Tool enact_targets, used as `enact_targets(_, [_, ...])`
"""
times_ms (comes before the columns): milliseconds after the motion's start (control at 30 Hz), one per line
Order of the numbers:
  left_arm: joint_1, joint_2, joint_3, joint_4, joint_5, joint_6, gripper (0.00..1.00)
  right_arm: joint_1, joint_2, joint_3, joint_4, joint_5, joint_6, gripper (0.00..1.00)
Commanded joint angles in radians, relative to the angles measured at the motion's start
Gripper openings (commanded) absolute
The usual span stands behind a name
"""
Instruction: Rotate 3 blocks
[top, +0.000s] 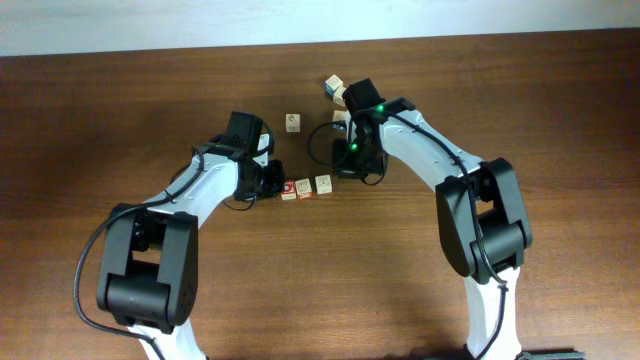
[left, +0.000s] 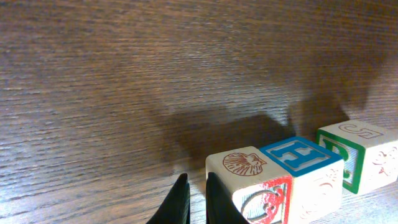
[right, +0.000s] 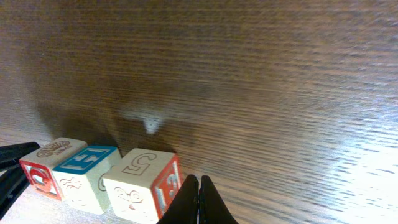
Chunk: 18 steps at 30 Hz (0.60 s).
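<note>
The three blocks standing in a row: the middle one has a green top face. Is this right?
No: the middle block has a white top face, not green, as the left wrist view shows. The row is right.

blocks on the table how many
7 clear: three in a row between the arms, end block, middle block, other end block; lone block behind; blue-sided block and two pale blocks by the right arm, which may hide more.
</note>
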Motion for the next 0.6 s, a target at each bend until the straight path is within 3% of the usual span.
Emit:
enact_targets(0, [-0.002, 0.008, -0.005, 0.006, 0.028, 0.050, 0.06, 0.018, 0.013, -0.007, 0.005, 0.022, 0.034, 0.04])
enact_targets(567, [-0.002, 0.008, -0.005, 0.024, 0.080, 0.123, 0.00, 0.045, 0.013, -0.007, 0.000, 0.012, 0.097, 0.04])
